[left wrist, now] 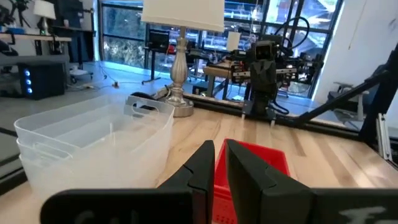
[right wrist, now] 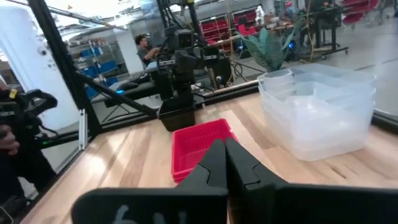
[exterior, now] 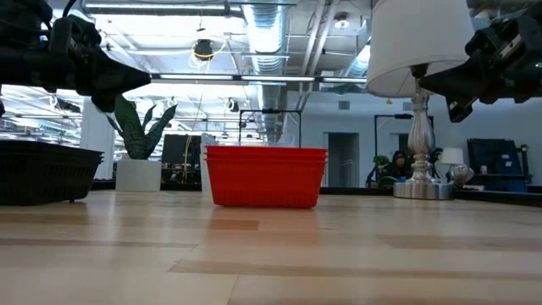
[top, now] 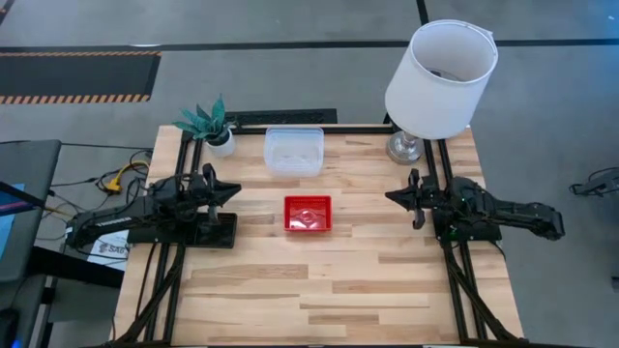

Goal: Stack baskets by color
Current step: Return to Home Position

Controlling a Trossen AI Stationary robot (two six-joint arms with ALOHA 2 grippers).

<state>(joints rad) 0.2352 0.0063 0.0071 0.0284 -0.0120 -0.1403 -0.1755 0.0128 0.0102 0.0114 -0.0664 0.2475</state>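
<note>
A stack of red baskets [top: 308, 214] stands at the table's middle, its base on the wood; the low view [exterior: 265, 176] shows it too. A stack of clear baskets [top: 293, 151] rests farther back. Black baskets [top: 215, 230] sit at the left, under my left arm, and also show in the low view [exterior: 42, 172]. My left gripper [top: 237, 190] hovers level, left of the red stack, its fingers [left wrist: 205, 163] nearly together on nothing. My right gripper [top: 390, 196] hovers level to the right of the red stack, shut and empty.
A white-shaded lamp [top: 440, 77] stands at the far right corner and a small potted plant [top: 208, 121] at the far left. Bare wood [top: 319, 290] lies in front of the red stack. A person [right wrist: 144, 45] sits in the room beyond the table.
</note>
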